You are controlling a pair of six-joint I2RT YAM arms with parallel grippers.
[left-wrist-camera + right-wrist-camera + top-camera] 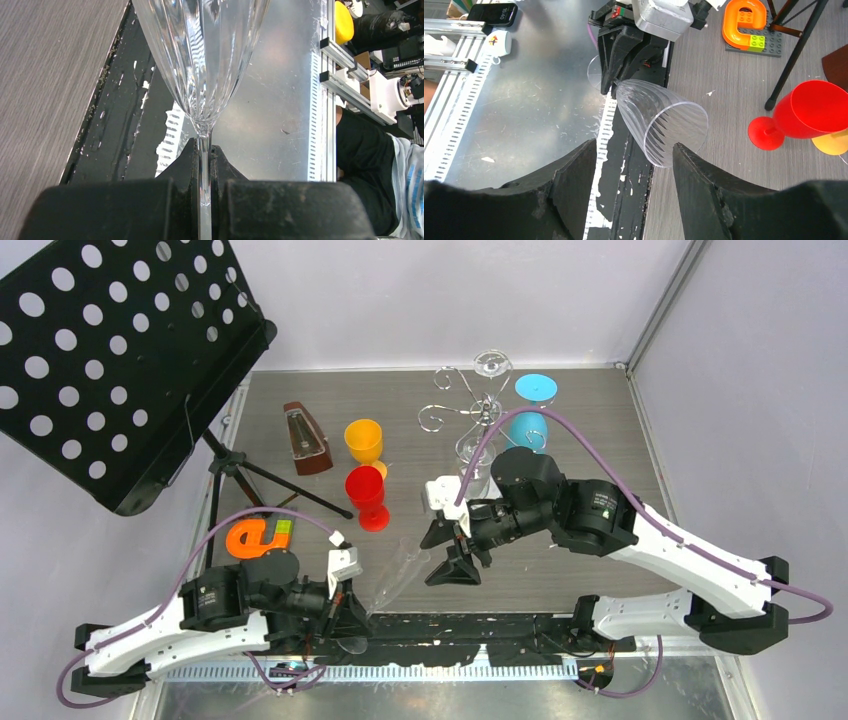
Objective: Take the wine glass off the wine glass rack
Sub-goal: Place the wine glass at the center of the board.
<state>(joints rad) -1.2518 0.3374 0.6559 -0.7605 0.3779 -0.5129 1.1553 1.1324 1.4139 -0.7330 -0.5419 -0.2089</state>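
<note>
Taking the far edge of the table as twelve o'clock in the overhead view, the rack stands at about one o'clock near the back edge. A clear glass and a blue goblet sit right at it; whether they hang from its arms or stand beside it cannot be told.

The wine glass is off the rack and well apart from it, down at about six o'clock by the near edge. The left claw is clamped on its thin stem, just below the bowl. The glass is tipped well over. Its foot lies toward the front rail and its ribbed bowl points up toward one o'clock.

The right claw hangs over the middle of the table with its fingers spread apart and nothing between them. It points toward seven o'clock, at the open rim of the glass. In the right wrist view the rim lies between the two fingers but farther out, and no contact shows.

A red goblet and an orange goblet stand left of centre at about eleven o'clock. Further left are a brown metronome and an orange toy block. A black music stand looms at ten o'clock.
</note>
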